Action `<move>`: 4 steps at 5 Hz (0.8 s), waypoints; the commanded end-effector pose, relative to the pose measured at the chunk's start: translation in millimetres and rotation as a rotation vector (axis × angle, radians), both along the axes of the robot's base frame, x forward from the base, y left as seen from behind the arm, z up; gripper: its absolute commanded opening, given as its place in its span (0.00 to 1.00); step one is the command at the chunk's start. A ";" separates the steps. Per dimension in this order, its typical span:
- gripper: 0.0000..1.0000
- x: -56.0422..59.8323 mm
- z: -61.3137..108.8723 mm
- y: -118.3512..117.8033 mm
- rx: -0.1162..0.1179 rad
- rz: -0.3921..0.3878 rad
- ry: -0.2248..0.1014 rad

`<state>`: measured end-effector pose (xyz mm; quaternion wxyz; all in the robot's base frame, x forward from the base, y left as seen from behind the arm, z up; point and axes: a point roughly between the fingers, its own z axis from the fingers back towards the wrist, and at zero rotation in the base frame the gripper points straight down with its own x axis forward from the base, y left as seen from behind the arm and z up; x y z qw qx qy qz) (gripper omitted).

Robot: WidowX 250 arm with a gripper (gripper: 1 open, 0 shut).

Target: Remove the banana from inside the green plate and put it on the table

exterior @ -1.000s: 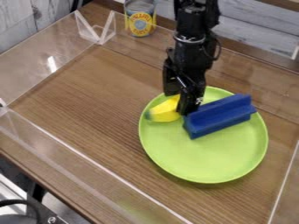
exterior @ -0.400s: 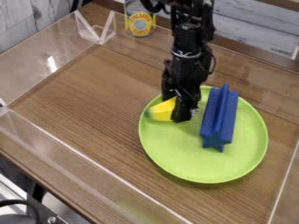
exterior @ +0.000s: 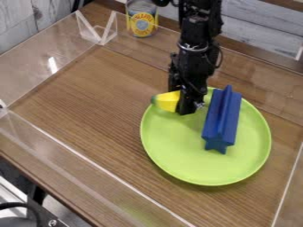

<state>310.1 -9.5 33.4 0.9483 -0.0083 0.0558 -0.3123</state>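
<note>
The banana (exterior: pixel 169 102) is a small yellow piece at the far-left rim of the green plate (exterior: pixel 190 164). My gripper (exterior: pixel 187 100) points straight down over it. Its dark fingers (exterior: pixel 194 97) are closed in on the banana's right part, so only the left end sticks out. The banana sits a little higher than the plate's floor. The plate rests on the brown wooden table (exterior: pixel 83 97).
A blue rectangular block (exterior: pixel 221 119) lies on the plate just right of the gripper, almost touching the fingers. Clear acrylic walls (exterior: pixel 48 62) edge the table. A yellow-labelled can (exterior: pixel 142 23) stands at the back beyond the wall.
The blue block has swung from lying across the plate to pointing lengthwise. The fingers have closed in on the banana, which now sits slightly higher and further back.
</note>
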 end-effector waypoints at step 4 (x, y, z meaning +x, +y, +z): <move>0.00 47.1 31.6 1.8 0.044 -0.082 -0.078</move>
